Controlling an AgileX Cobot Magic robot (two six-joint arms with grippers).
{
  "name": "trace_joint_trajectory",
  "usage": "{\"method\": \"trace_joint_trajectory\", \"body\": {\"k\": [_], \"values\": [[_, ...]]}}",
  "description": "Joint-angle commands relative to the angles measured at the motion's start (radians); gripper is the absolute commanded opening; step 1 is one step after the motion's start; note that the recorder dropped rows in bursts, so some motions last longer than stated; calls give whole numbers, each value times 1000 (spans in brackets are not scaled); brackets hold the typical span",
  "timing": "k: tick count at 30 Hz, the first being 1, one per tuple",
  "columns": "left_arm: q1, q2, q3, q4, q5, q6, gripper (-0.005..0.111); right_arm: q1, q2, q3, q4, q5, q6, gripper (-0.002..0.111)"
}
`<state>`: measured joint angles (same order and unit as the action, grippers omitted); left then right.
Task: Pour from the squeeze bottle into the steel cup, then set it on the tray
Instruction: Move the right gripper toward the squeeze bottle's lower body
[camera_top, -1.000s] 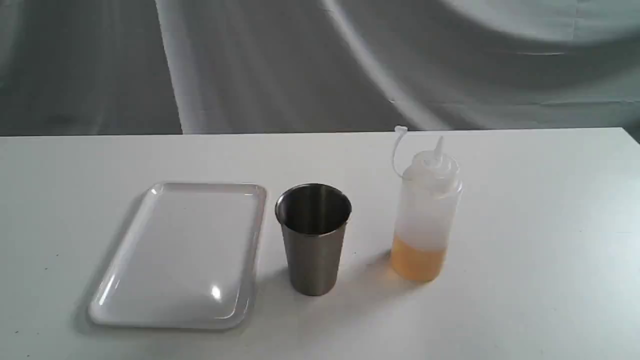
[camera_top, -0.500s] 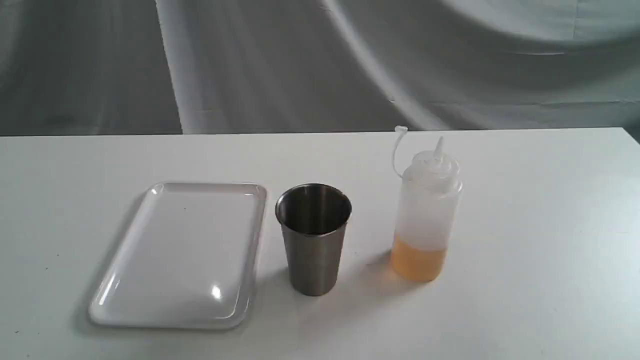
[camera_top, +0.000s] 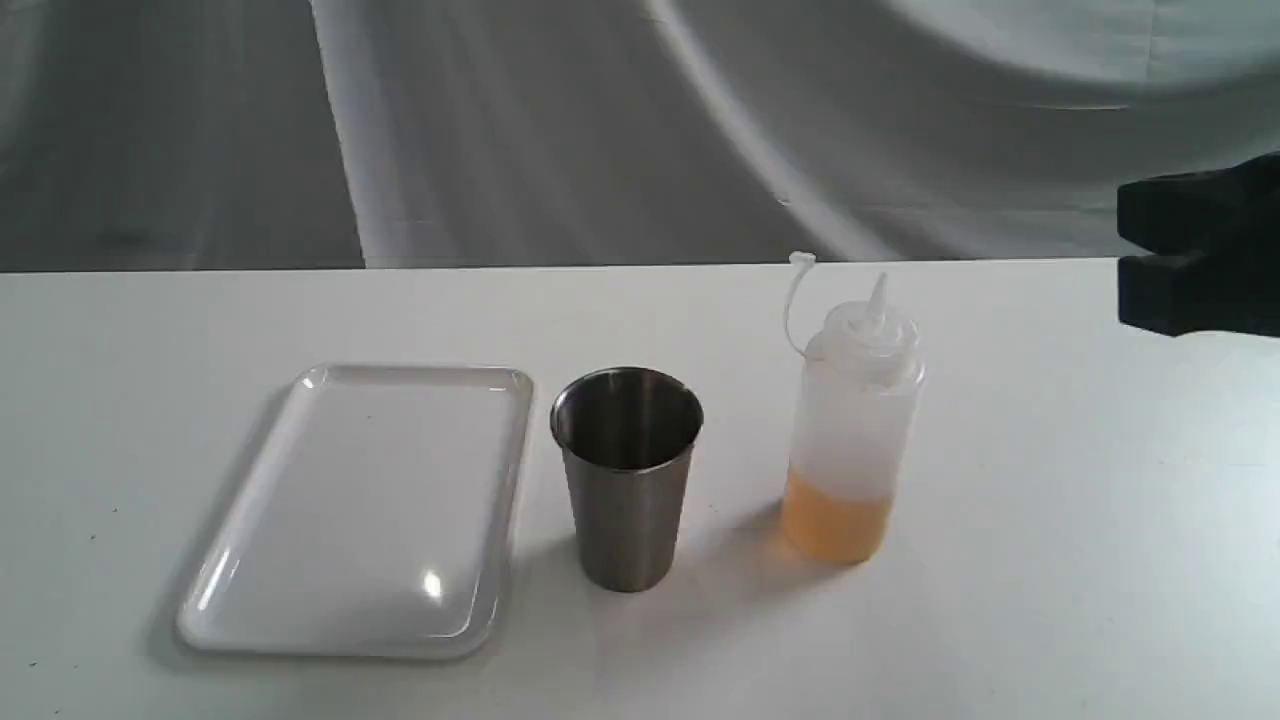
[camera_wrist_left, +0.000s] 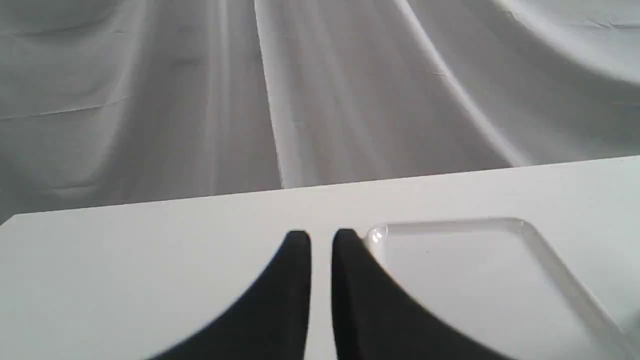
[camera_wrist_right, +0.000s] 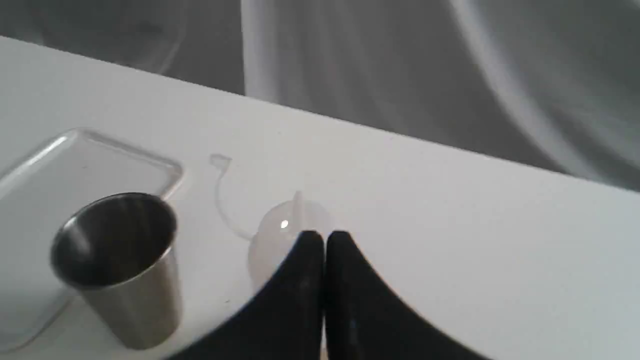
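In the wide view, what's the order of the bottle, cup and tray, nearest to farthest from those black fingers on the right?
1. The bottle, right of the middle, closest to the right fingers.
2. The cup, in the middle.
3. The tray, far left, farthest away.

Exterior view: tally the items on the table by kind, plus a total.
squeeze bottle: 1
steel cup: 1
tray: 1
Total: 3
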<state>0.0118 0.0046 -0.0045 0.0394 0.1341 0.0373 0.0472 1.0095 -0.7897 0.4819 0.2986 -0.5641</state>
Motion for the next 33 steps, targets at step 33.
{"method": "trace_joint_trajectory", "body": {"k": [33], "values": [[-5, -5, 4, 1, -2, -1, 8, 211, 11, 579, -124, -774, 359, 0]]}}
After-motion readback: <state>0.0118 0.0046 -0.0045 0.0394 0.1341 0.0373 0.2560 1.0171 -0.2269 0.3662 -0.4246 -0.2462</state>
